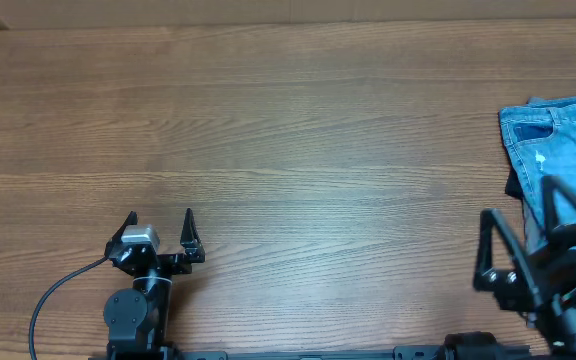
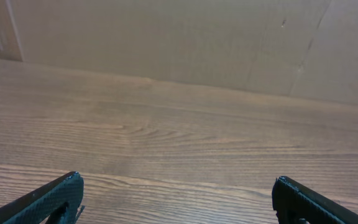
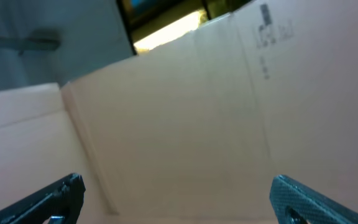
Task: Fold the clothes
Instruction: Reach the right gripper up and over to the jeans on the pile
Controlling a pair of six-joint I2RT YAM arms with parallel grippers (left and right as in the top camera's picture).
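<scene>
Two tools stand with fingers wide apart, holding nothing: the left tool (image 1: 160, 216) at near left of the bench (image 1: 298, 150), the right tool (image 1: 520, 205) at near right. Only the overhead view shows the jeans (image 1: 558, 135), lying at the bench's right edge by the right tool, partly cut off. The left wrist view shows wood and a cardboard wall (image 2: 166, 37); the right wrist view shows mostly pale cardboard. Open wood spans the middle and far left.

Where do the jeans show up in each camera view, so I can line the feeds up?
Overhead: jeans at the right edge, upper half, near part hidden behind the right arm.
Left wrist: not in it; only table and cardboard wall.
Right wrist: not in it; only the cardboard wall and the background above it.
Shared landmark: the table links overhead and left wrist; the wall links both wrist views.
</scene>
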